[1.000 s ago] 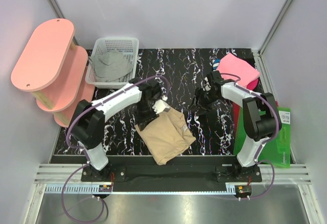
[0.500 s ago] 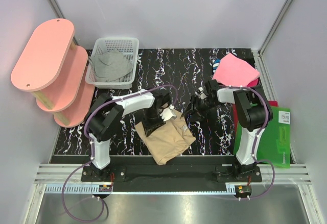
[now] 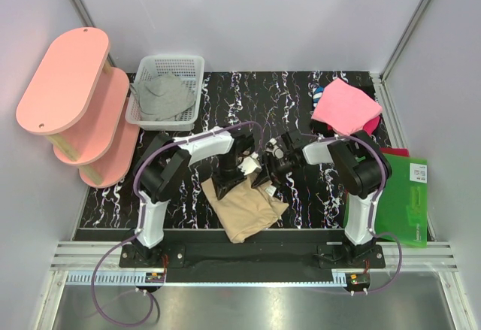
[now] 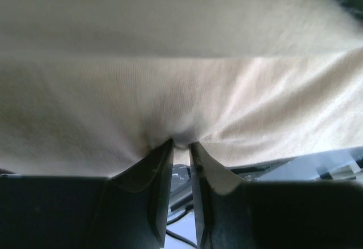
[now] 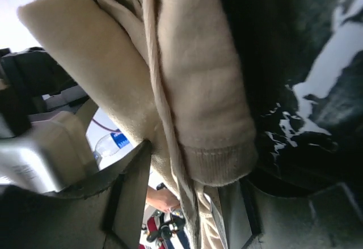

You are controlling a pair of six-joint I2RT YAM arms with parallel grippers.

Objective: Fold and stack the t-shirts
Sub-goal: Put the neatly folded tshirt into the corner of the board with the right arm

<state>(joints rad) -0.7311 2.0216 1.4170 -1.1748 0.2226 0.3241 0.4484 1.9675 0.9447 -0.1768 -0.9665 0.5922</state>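
Spotted the tan t-shirt crumpled into a rough folded lump at the front-middle of the black marbled table, just ahead of the arm bases and btwn the two arms. Pinched a pucker of that cloth w/ the left gripper, down on the lump's upper-left part in the top view. Fingertips nearly together there, fabric drawn into the narrow gap, so def clamped on the tee. Saw nothing but tan cloth above those fingers in the left wrist cam.

Reached in from the other side w/ the right gripper, at the tee's upper-right edge. Fingers spread apart, thick rolled hem and a ribbed cuff sitting btwn them, not closed down. Couldn't tell from the right wrist cam how hard the cloth was pressed, if at all.

Noticed the grey t-shirt heaped in the white mesh basket at back left, beside the pink shelf. Found the pink t-shirt laid flat-ish at back right, well apart from the tan one. Also clocked a green sheet along the right edge, near the right arm's base.
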